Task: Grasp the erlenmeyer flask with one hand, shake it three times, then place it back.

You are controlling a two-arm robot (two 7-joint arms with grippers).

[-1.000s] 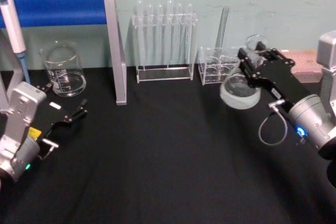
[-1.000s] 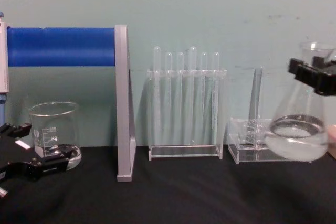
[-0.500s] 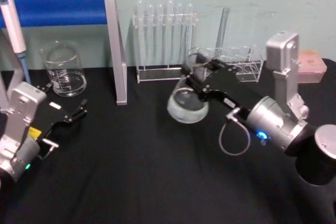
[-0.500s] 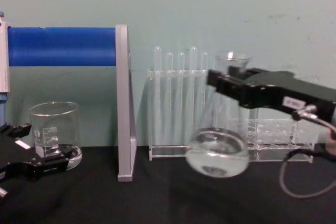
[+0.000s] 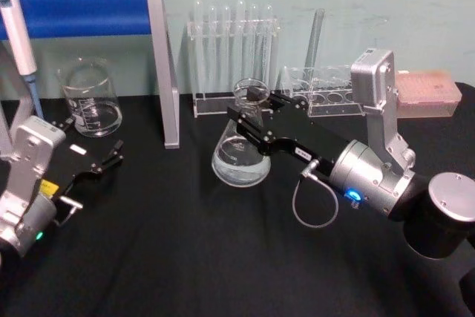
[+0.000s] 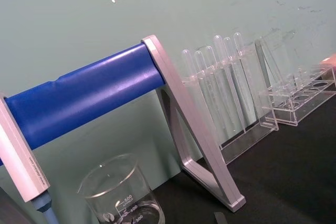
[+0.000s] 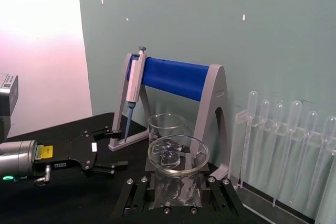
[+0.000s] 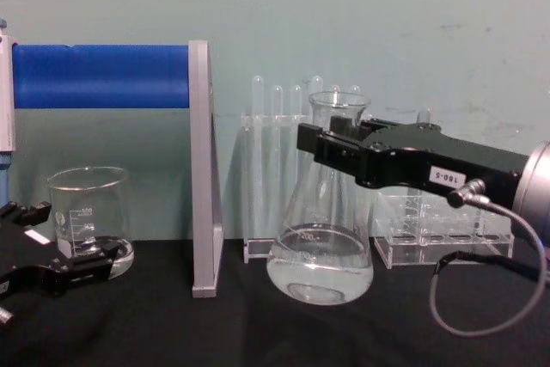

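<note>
Right pincer (image 8: 323, 145) covers the flask (image 8: 320, 251) neck in chest view, so the grip pts on the glass are hidden, & the flask blocks part of the test tube rack (image 8: 262, 178) behind it; can't tell if its base touches the surface (image 8: 215, 333) or hangs just above. Right wrist view: flask base cut off at bottom edge, markings too faint to read. Head view: pipette (image 5: 18, 31) clipped by left edge, pink box (image 5: 430, 93) partly behind right arm.

place: lab bench | evidence: test tubes (image 5: 234, 24) in clear rack (image 5: 231, 102), glass beaker (image 5: 90, 99), pipette (image 5: 18, 35) on blue stand (image 5: 89, 11), black tabletop (image 5: 185, 243)
</note>
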